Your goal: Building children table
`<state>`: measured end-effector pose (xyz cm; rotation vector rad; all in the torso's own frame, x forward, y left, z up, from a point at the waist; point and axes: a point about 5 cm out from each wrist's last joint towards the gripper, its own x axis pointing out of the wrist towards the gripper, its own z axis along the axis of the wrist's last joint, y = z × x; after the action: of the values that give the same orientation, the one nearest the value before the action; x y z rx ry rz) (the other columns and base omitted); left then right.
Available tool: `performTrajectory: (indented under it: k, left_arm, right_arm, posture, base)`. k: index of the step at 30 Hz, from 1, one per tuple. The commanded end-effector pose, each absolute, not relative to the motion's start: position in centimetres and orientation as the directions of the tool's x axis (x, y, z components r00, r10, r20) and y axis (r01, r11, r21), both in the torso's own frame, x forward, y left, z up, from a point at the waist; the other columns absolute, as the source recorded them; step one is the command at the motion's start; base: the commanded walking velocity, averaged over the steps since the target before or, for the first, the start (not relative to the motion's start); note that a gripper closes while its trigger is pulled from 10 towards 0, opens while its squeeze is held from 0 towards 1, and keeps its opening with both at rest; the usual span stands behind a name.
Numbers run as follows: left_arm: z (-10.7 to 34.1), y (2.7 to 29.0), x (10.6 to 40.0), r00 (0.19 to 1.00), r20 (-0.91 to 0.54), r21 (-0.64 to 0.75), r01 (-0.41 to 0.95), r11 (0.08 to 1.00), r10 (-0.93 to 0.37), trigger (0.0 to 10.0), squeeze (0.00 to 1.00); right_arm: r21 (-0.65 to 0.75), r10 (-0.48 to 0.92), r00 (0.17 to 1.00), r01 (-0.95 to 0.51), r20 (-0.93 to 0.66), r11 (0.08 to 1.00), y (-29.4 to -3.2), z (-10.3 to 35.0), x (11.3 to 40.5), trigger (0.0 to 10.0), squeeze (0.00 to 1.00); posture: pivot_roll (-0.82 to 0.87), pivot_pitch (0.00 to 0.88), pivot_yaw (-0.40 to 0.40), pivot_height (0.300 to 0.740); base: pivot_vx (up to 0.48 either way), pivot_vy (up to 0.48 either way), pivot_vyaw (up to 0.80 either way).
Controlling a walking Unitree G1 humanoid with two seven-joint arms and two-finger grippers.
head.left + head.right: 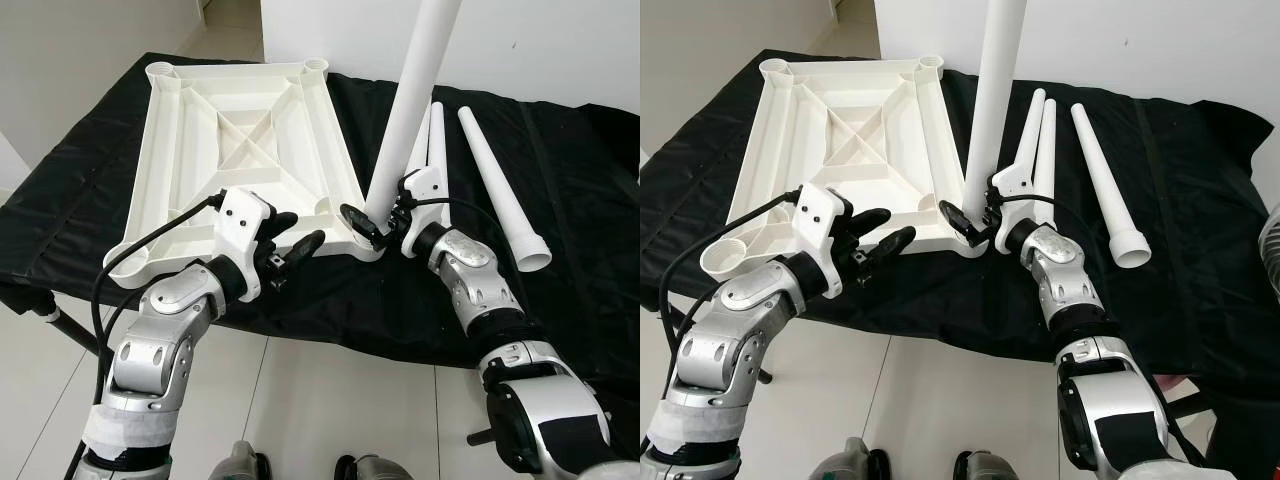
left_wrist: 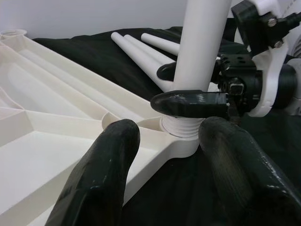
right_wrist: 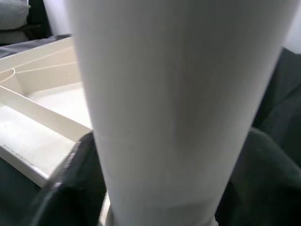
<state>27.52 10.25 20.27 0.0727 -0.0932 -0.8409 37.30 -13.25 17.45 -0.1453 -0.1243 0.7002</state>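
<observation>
**Leg held upright in the tabletop's corner socket**

We see the white tabletop [image 1: 245, 150] lying upside down on the black-covered table [image 1: 560, 180]. Our left pincer [image 1: 292, 238] hovers over the tabletop's near edge, its fingers [image 2: 106, 174] apart and holding nothing. Just beside it, our right pincer [image 1: 375, 222] is clamped on the base of an upright white leg [image 1: 405, 110], which stands in the near corner socket [image 2: 181, 139]. Further right, three loose legs [image 1: 500, 185] lie flat on the cloth.
</observation>
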Motion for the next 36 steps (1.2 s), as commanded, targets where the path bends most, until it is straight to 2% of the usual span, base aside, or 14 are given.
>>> performTrajectory:
  k: [1,2,16,17,18,32,36]
  left_arm:
    - [19.9,9.9,27.2,0.63,0.027,0.099,0.771,0.629,-0.776,10.0,0.0]
    - [19.9,9.7,27.3,0.628,0.025,0.1,0.773,0.627,-0.778,10.0,0.0]
    - [20.1,9.4,27.4,0.627,0.03,0.095,0.773,0.627,-0.778,10.0,0.0]
    - [20.1,9.4,27.4,0.628,0.03,0.095,0.773,0.628,-0.778,10.0,0.0]
    - [20.1,9.4,27.4,0.629,0.029,0.096,0.772,0.629,-0.777,10.0,0.0]
    - [20.1,9.2,27.5,0.631,0.034,0.094,0.77,0.632,-0.775,10.0,0.0]
    - [20.1,9.1,27.5,0.631,0.039,0.092,0.77,0.632,-0.775,10.0,0.0]
  right_arm:
    - [-0.179,0.66,0.749,-0.642,0.064,0.746,-13.0,17.5,37.5,3.4,0.0]
    - [-0.174,0.661,0.748,-0.644,0.063,0.745,-12.9,17.5,37.5,0.0,0.0]
    - [-0.15,0.638,0.769,-0.627,0.036,0.764,-13.3,16.5,37.5,0.0,0.0]
    - [-0.156,0.635,0.772,-0.623,0.036,0.766,-13.2,16.3,37.5,4.4,0.0]
    - [-0.15,0.627,0.778,-0.616,0.04,0.773,-13.1,16.3,37.4,10.0,0.0]
    - [-0.115,0.502,0.86,-0.491,0.092,0.863,-12.2,15.6,37.2,10.0,0.0]
    - [-0.076,0.397,0.909,-0.39,0.124,0.917,-11.6,15.7,37.1,10.0,0.0]
  posture:
    - [-0.04,0.082,0.005,0.74]
    - [-0.04,0.082,0.005,0.74]
    - [-0.05,0.079,0.01,0.74]
    - [-0.05,0.083,0.011,0.74]
    - [-0.05,0.083,0.011,0.74]
    - [-0.05,0.072,-0.001,0.74]
    - [-0.05,0.064,-0.005,0.74]
  base:
    - [0.0,0.0,0.0]
    - [0.0,0.0,0.0]
    - [0.0,0.0,0.0]
    - [0.0,0.0,0.0]
    - [0.0,0.0,0.0]
    - [0.0,0.0,0.0]
    - [0.0,0.0,0.0]
